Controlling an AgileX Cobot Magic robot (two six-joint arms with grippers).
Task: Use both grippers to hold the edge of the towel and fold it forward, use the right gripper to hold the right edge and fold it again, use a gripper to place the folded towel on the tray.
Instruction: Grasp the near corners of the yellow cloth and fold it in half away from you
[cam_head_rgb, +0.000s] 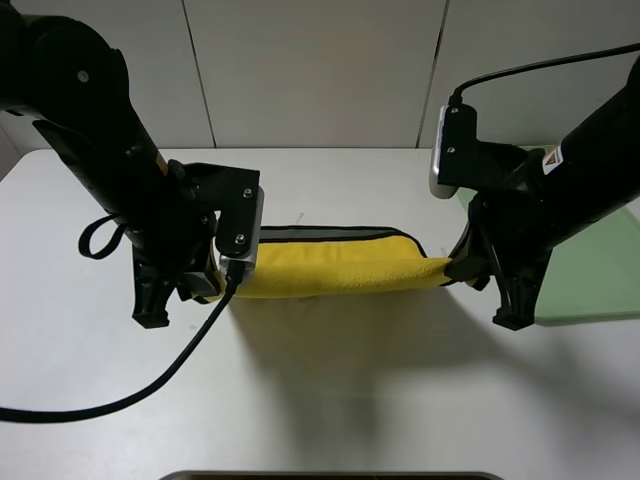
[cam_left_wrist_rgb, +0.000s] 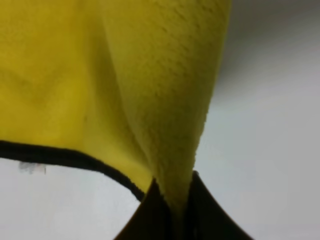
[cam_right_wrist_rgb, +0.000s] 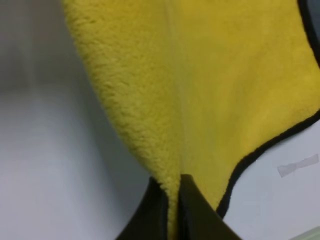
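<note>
Left gripper pinches towel, right gripper too; you're mid first fold, held side lifted. Second fold and tray placement left for you.

Lab — white table, panelled wall

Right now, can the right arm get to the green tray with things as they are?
Probably yes. The tray lies right beside the right pincer with nothing between them, but that pincer is shut on the towel, whose other end the left pincer also grips.
</note>
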